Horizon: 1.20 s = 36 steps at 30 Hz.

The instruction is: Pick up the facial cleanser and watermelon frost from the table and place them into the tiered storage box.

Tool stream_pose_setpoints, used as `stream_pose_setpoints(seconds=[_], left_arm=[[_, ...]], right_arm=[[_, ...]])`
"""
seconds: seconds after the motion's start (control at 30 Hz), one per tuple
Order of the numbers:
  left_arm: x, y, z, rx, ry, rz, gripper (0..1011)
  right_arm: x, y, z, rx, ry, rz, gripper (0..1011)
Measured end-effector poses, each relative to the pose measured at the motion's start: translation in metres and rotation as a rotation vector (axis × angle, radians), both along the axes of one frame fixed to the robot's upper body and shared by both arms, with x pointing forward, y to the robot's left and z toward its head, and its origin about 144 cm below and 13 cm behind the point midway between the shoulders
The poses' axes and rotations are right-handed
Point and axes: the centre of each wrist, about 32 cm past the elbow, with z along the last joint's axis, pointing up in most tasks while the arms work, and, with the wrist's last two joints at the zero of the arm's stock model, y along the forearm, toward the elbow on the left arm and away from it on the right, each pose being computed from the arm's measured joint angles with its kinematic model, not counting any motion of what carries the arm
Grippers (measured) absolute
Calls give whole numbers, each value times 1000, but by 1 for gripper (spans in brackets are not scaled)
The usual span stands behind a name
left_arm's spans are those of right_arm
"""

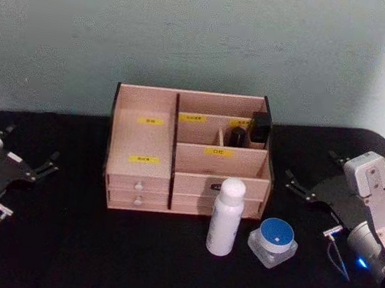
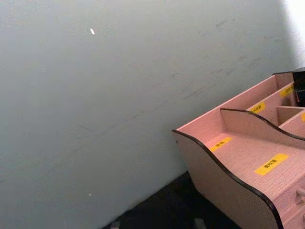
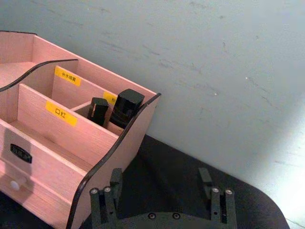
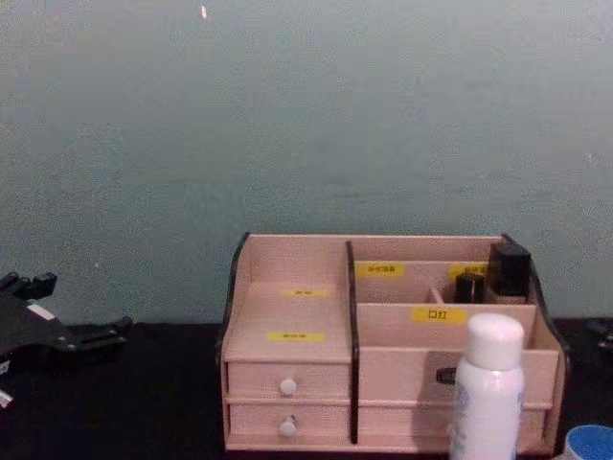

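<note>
White facial cleanser (image 1: 226, 216) stands ungrasped; right gripper (image 1: 313, 170) and left gripper (image 1: 28, 149) both gape empty, so right should reach first.

1. The tiered storage box (image 1: 142, 139) stands at the back middle of the black table (image 1: 93, 252), against a pale wall (image 1: 193, 30).
2. Its back right compartments hold two small black bottles (image 1: 238, 136).
3. The facial cleanser (image 1: 226, 217) stands upright just in front of the box's right half, before the lower drawers.
4. The watermelon frost (image 1: 273, 241), blue lid up, sits near the box's front right corner, just beside the cleanser and apart from it.
5. The left gripper (image 1: 27, 148) rests well to the left of the box, fingers spread.
6. The right gripper (image 1: 314, 171) rests to the box's right, fingers spread and pointing towards it.
</note>
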Motion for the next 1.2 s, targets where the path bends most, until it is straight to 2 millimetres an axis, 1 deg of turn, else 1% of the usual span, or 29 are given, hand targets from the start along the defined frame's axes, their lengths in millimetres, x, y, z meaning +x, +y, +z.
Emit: stream_pose_setpoints(seconds=[0.37, 0.67, 0.93, 1.2], left_arm=[[0, 0, 0, 0, 0, 0, 1001], [0, 0, 0, 0, 0, 0, 1001], [0, 0, 0, 0, 0, 0, 1001], [0, 0, 0, 0, 0, 0, 1001]], right_arm=[[-1, -2, 1, 0, 6, 15, 1000], [-8, -8, 5, 13, -1, 23, 1000], [-21, -17, 11, 41, -2, 30, 1000], [-41, -27, 16, 78, 23, 125, 1000]])
